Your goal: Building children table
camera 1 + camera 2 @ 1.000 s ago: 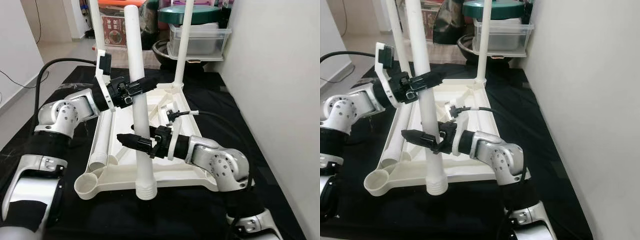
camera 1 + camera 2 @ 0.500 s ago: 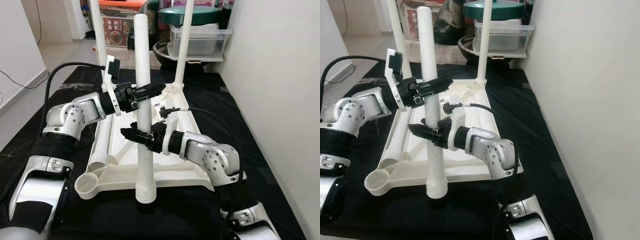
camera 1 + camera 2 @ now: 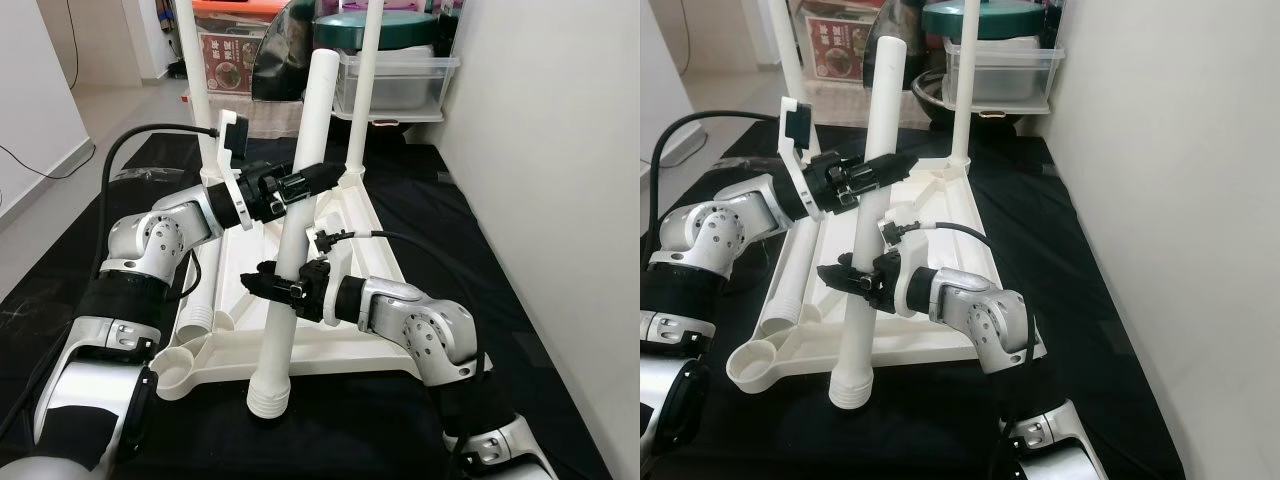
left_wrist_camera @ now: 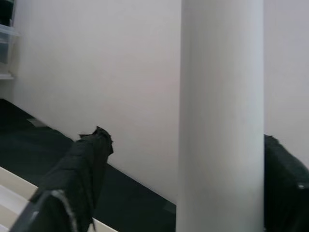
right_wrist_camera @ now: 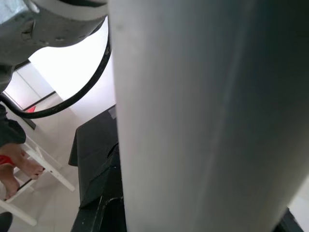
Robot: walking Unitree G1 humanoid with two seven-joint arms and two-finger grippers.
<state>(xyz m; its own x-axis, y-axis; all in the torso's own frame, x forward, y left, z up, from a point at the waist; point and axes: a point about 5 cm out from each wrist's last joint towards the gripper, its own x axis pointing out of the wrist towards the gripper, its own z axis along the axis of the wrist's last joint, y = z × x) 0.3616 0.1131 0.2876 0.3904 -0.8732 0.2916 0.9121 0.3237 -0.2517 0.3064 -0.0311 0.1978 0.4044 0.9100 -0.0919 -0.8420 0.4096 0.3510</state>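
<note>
So from the head views: one upside-down white table top (image 3: 345, 225) lies on the black mat (image 3: 470, 250), with two legs (image 3: 366, 90) already standing in its far corners and one spare leg (image 3: 203, 290) lying along its left edge. A fourth leg (image 3: 297, 220) is tilted and gripped by the right gripper only, left gripper (image 3: 300, 185) open around it high up, right gripper (image 3: 268, 282) clamped lower, with its threaded end just beside the near rim. Left wrist view: that leg (image 4: 222, 116) between two black fingers (image 4: 79, 174). Right wrist view: the leg (image 5: 207, 116) up close, plus a person's bare feet (image 5: 19, 166).
</note>
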